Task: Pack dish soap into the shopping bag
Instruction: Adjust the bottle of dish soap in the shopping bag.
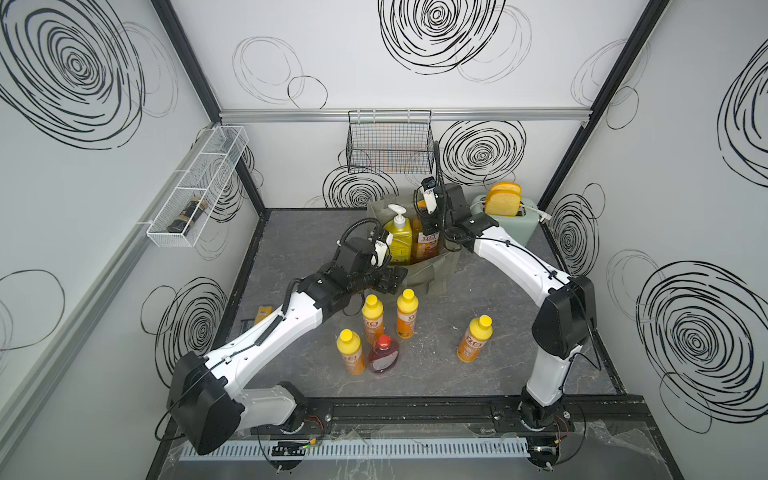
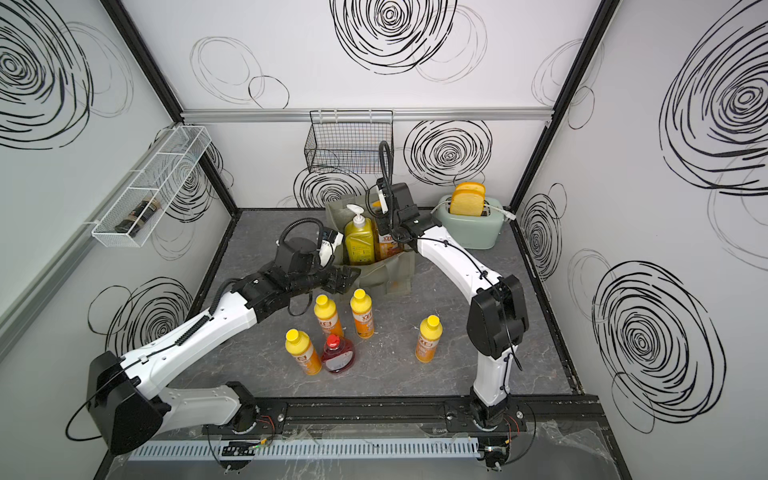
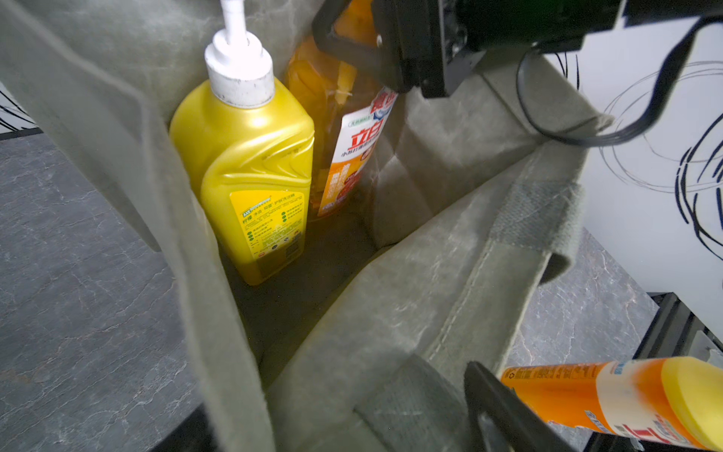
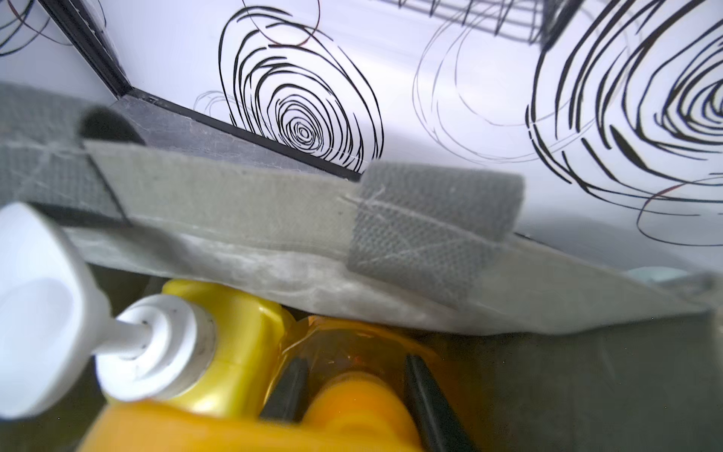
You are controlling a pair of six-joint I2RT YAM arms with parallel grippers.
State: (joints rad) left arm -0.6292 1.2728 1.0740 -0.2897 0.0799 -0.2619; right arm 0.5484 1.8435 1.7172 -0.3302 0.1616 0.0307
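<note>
The grey-green shopping bag (image 1: 436, 274) (image 3: 430, 274) stands open at the back middle of the table. Inside it stand a big yellow white-pump bottle (image 1: 398, 239) (image 3: 250, 168) and a big amber bottle (image 1: 424, 245) (image 3: 344, 129). My right gripper (image 1: 428, 224) (image 4: 354, 364) reaches down into the bag, its fingers against both sides of the amber bottle's orange pump neck. My left gripper (image 1: 392, 279) is open at the bag's front left corner, with bag fabric between its jaws. Several small orange bottles (image 1: 406, 313) and a squat red one (image 1: 383, 353) stand in front.
A mint toaster (image 1: 505, 220) with toast stands right of the bag. A black wire basket (image 1: 388, 143) hangs on the back wall. On the left wall a white wire shelf (image 1: 199, 187) holds a dark jar (image 1: 185, 214). One small orange bottle (image 1: 475, 338) stands apart near my right arm.
</note>
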